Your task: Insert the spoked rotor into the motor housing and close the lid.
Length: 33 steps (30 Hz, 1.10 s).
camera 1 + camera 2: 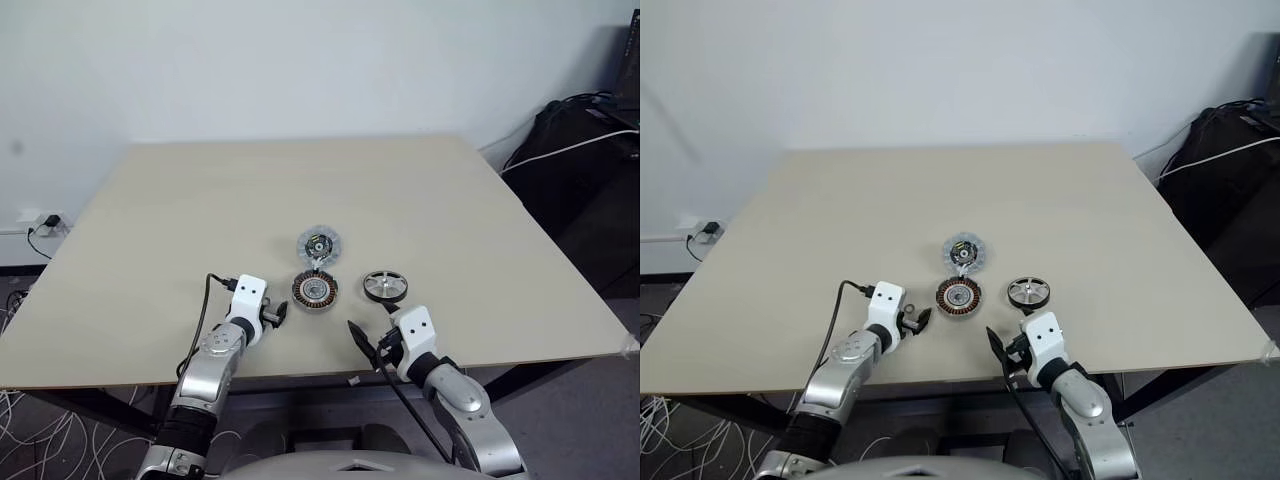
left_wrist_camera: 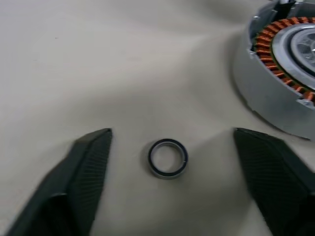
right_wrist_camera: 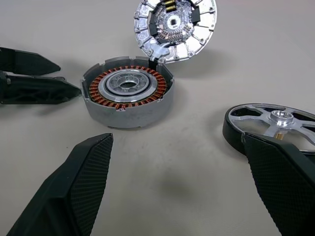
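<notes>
The motor housing point(image 1: 315, 289) lies flat near the front middle of the beige worktop point(image 1: 150, 250), its copper windings facing up. At its 12 o'clock, touching its rim, the lid point(image 1: 320, 245) lies with the green-and-black circuit part facing up. At the housing's 3 o'clock, a little apart, the spoked rotor point(image 1: 385, 286) rests flat on the worktop.

The left gripper point(image 1: 280, 313) sits at the housing's 8 o'clock, just beside it. Its fingers point(image 2: 91, 162) stand apart and hold nothing; a tiny metal ring point(image 2: 168, 157) lies on the worktop between them, and I cannot see it touching either one.

The right gripper point(image 3: 179, 172) is at the housing's 5 o'clock, near the front edge. Its fingers point(image 3: 86, 177) are spread wide and empty, and one of them covers part of the rotor's rim in the right wrist view.
</notes>
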Motion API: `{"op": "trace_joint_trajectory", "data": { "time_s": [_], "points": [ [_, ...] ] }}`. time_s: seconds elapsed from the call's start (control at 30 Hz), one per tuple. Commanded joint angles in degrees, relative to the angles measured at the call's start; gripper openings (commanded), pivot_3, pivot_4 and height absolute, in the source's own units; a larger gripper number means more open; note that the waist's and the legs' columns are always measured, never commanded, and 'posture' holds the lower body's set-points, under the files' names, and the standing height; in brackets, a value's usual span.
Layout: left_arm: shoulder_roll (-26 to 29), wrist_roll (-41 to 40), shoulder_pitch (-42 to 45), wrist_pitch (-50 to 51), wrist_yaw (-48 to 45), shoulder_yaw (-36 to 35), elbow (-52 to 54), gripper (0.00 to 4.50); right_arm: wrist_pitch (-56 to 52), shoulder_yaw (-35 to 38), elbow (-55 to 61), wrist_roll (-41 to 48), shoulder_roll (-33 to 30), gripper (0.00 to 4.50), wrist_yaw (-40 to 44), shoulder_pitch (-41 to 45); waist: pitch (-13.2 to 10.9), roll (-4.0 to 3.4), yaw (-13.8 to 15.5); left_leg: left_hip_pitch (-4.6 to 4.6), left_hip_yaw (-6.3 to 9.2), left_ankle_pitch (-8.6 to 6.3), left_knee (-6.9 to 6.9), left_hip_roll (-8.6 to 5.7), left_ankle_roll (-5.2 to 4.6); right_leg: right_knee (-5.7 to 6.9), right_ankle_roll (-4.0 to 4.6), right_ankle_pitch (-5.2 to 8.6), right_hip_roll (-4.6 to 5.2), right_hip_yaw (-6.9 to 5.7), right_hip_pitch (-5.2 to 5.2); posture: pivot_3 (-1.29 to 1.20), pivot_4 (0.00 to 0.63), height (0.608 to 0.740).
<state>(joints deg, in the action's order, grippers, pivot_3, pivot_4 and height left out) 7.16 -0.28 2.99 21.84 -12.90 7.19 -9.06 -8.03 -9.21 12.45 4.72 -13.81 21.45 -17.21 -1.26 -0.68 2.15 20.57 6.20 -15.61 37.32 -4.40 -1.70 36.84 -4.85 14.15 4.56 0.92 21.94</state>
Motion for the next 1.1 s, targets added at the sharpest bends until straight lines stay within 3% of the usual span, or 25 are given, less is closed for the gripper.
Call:
{"op": "trace_joint_trajectory", "data": {
  "time_s": [0.03,0.27,0.67,1.1],
  "points": [
    [0.39,0.49,-0.26,1.11,0.2,-0.09,-0.39,2.95,1.35,0.27,1.47,0.29,0.06,4.5,0.24,0.88,0.01,0.0,0.02,0.0,0.0,0.0,0.0,0.0,0.0,-0.01,0.0,0.0,0.0,0.0,0.0,0.0,0.0,0.74],
    [0.62,0.53,-0.47,1.38,0.32,-0.16,-0.11,0.69,1.44,0.35,1.36,0.27,0.2,4.5,0.05,0.89,0.05,-0.01,0.0,-0.01,0.0,0.0,0.0,0.0,0.0,0.0,0.0,0.0,0.0,0.0,-0.01,0.0,0.0,0.74],
    [-0.02,0.42,-0.47,-1.82,3.43,-2.09,7.34,0.67,1.6,0.45,0.97,0.38,0.2,4.5,0.07,1.0,-0.05,0.14,-0.02,0.04,0.01,0.0,-0.01,0.01,0.01,0.0,0.01,0.0,0.0,0.0,0.05,0.0,0.0,0.74],
    [-2.61,-1.18,6.35,-0.56,-3.29,5.1,12.96,0.67,1.82,0.51,0.89,0.47,0.27,4.5,0.26,0.64,-0.08,0.2,0.14,0.11,0.02,0.0,0.01,-0.03,0.0,-0.04,0.06,-0.07,0.0,0.0,0.06,0.0,0.0,0.74]
  ]
}}
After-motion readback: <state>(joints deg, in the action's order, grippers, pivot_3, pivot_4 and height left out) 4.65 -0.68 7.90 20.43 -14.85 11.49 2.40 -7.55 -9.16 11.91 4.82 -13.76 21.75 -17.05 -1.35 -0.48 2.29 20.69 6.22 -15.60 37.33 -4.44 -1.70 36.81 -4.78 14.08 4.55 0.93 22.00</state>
